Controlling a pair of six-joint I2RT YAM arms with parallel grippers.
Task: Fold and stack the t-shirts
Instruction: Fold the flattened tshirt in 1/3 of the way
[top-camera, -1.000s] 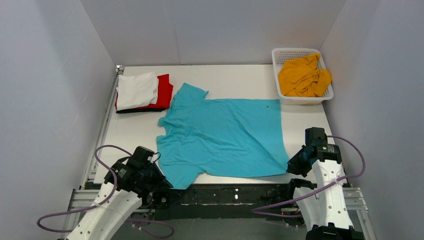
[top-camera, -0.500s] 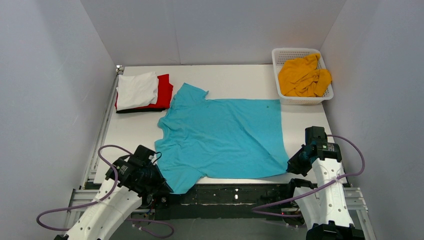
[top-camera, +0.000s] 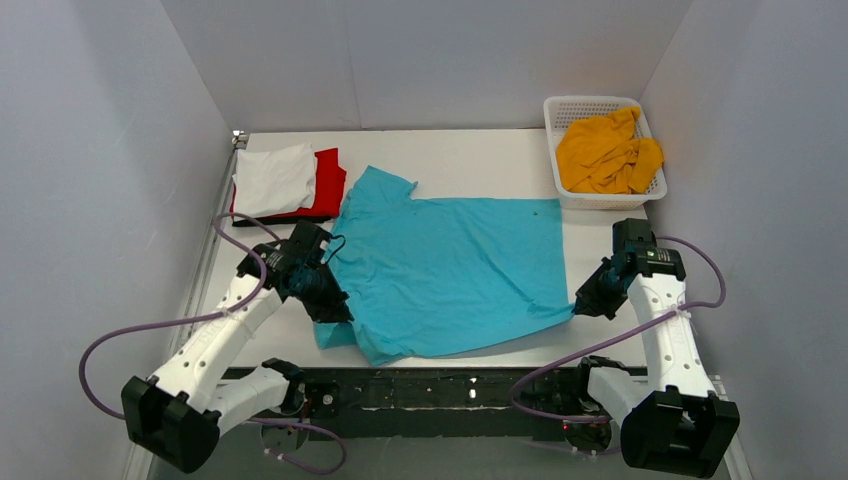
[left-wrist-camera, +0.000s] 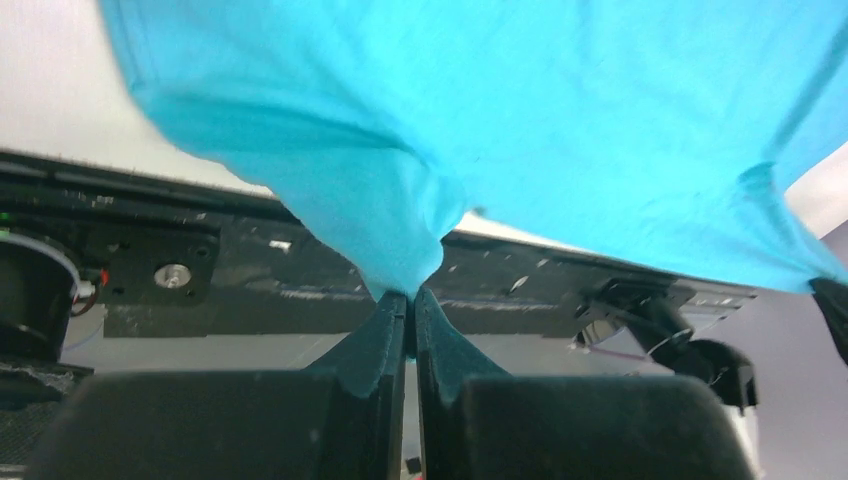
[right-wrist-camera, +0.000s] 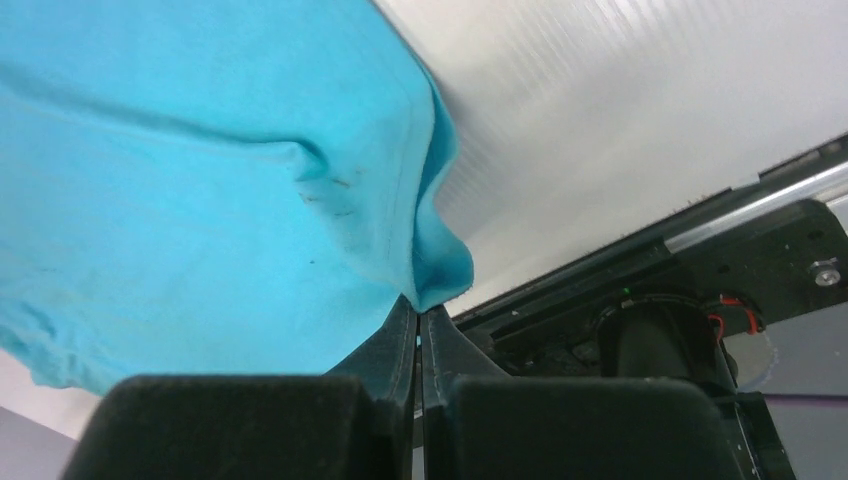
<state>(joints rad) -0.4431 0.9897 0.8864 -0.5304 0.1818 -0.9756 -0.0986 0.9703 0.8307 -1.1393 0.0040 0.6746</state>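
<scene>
The turquoise t-shirt (top-camera: 450, 265) lies spread across the middle of the table, collar to the left. My left gripper (top-camera: 335, 310) is shut on the shirt's near-left edge, and cloth bunches at its tips (left-wrist-camera: 410, 295) in the left wrist view. Shut on the near-right hem corner is my right gripper (top-camera: 580, 305), the corner pinched at its tips (right-wrist-camera: 420, 308). Both held parts are raised off the table. At the far left sits a folded stack: a white t-shirt (top-camera: 272, 180) on a red one (top-camera: 330, 185), with a black edge (top-camera: 265, 221) below.
A white lattice basket (top-camera: 590, 101) stands at the far right with a crumpled mustard-yellow t-shirt (top-camera: 605, 150) in it. The table's dark near rail (top-camera: 450, 385) runs between the arm bases. Grey walls close in on both sides.
My left arm has swung up and away from the near edge, carrying the shirt's near-left edge inward. The right gripper has risen and moved slightly farther with its corner. The shirt's near edge has pulled back.
</scene>
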